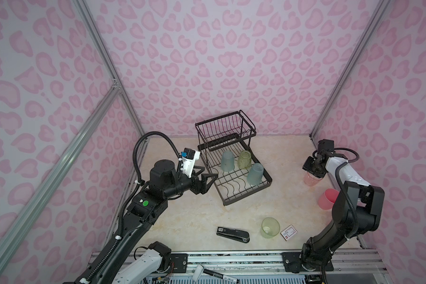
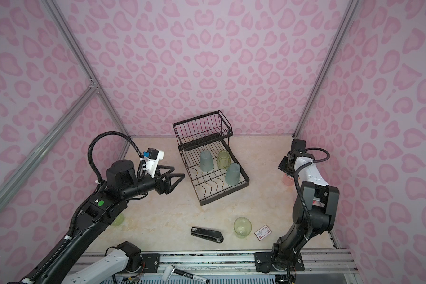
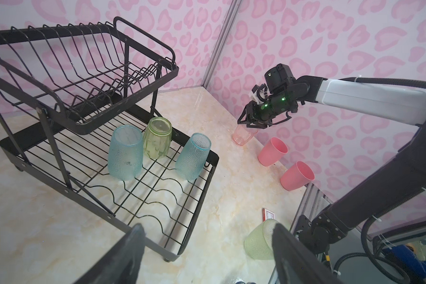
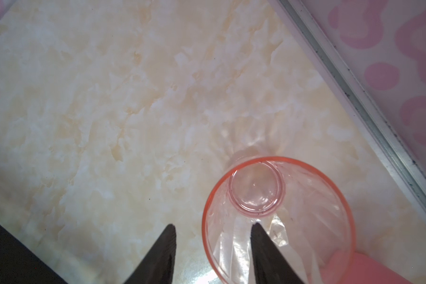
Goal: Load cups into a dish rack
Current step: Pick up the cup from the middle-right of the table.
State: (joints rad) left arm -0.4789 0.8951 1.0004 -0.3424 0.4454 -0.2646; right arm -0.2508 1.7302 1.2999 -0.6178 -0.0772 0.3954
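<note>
Cup of clear pink plastic (image 4: 305, 209) stands upright on the desk (image 1: 182, 209) near the right wall (image 1: 379, 123), well apart from the dish rack (image 1: 246, 193), whose lower tray holds two teal cups (image 1: 227, 161) (image 1: 255, 174) and one yellow-green cup (image 1: 244, 159), mouth down. The right gripper (image 4: 213, 225) hangs over it, jaws apart, one finger (image 4: 263, 253) inside the rim and one outside. The left gripper (image 1: 210, 171) is spread wide and empty, beside the rack.
</note>
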